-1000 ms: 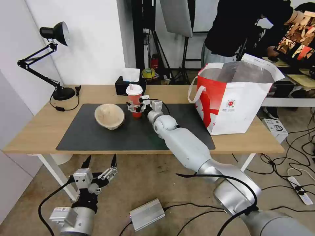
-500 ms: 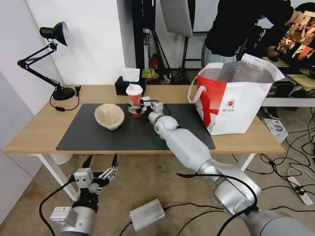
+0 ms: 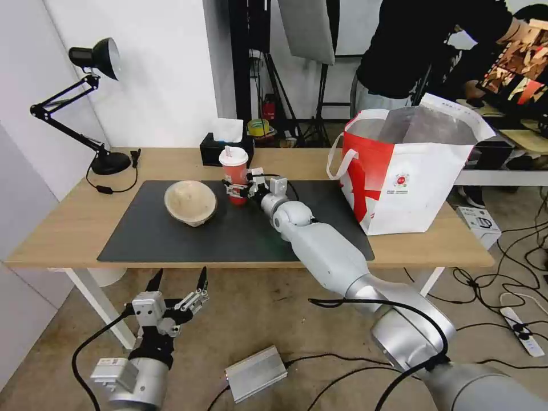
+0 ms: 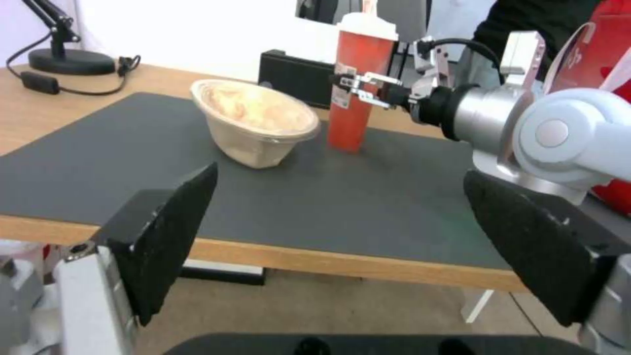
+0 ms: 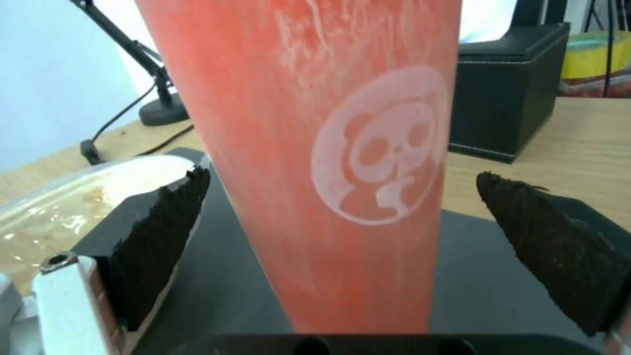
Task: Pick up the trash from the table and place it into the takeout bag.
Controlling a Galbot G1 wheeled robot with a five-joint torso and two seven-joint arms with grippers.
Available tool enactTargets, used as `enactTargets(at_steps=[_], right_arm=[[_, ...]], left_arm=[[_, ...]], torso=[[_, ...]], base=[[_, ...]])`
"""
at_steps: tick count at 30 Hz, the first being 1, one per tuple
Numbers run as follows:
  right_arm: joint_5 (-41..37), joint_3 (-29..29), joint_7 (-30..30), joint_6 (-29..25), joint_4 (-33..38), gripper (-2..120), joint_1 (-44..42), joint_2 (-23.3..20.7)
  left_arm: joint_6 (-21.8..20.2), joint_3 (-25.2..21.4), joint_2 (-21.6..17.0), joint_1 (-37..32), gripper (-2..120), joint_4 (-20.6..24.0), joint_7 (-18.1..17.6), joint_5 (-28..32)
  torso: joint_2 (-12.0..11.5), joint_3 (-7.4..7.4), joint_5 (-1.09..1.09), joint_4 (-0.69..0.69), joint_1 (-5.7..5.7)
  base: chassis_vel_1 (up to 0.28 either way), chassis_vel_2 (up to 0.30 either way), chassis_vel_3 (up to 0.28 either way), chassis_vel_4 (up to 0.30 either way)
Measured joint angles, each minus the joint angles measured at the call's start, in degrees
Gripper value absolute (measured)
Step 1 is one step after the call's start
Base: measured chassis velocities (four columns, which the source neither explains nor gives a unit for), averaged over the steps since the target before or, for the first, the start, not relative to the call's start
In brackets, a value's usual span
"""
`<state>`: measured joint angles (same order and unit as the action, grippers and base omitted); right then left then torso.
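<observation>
The tall red cup [image 3: 234, 171] with a white lid stands upright on the dark mat [image 3: 228, 234] of the table [image 3: 68, 222]. My right gripper [image 3: 236, 190] is open around the cup's lower half, with one black pad on each side of the cup [image 5: 342, 148]. Small gaps show between the pads [image 5: 164, 227] and the cup wall. A beige bowl [image 3: 190, 202] sits on the mat just left of the cup. The takeout bag [image 3: 408, 171] stands open at the table's right end. My left gripper [image 3: 178, 278] is held open in front of the table's front edge and holds nothing.
A black tissue box [image 3: 220, 149] stands right behind the cup. A black desk lamp [image 3: 97, 114] and its cord occupy the table's far left corner. A silver box [image 3: 255, 374] and cables lie on the floor. A person stands behind the bag.
My right gripper has barely moved, and its fingers still straddle the cup. The cup, bowl and bag have not moved. The left arm has barely shifted.
</observation>
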<state>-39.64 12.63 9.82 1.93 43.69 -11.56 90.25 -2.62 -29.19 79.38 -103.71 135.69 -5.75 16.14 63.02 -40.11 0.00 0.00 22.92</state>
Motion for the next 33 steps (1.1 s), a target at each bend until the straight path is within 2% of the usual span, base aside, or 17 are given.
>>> enactTargets(at_steps=[20,33], right_arm=[[0.17,-1.04,0.61,-0.51,0.46,100,0.61,-0.04],[0.0,-1.13,2.77,-2.92,0.42,100,0.66,-0.02]], left_arm=[[-0.04,1.12,-0.52,1.01,100,-0.76,0.14,-0.03],[-0.08,1.34,-0.57,0.99,100,-0.42,0.66,-0.15]], torso=[[0.0,0.0,0.0,0.0,0.0],[0.0,0.01,0.0,0.0,0.0]], base=[[0.0,0.0,0.0,0.0],[0.0,0.0,0.0,0.0]])
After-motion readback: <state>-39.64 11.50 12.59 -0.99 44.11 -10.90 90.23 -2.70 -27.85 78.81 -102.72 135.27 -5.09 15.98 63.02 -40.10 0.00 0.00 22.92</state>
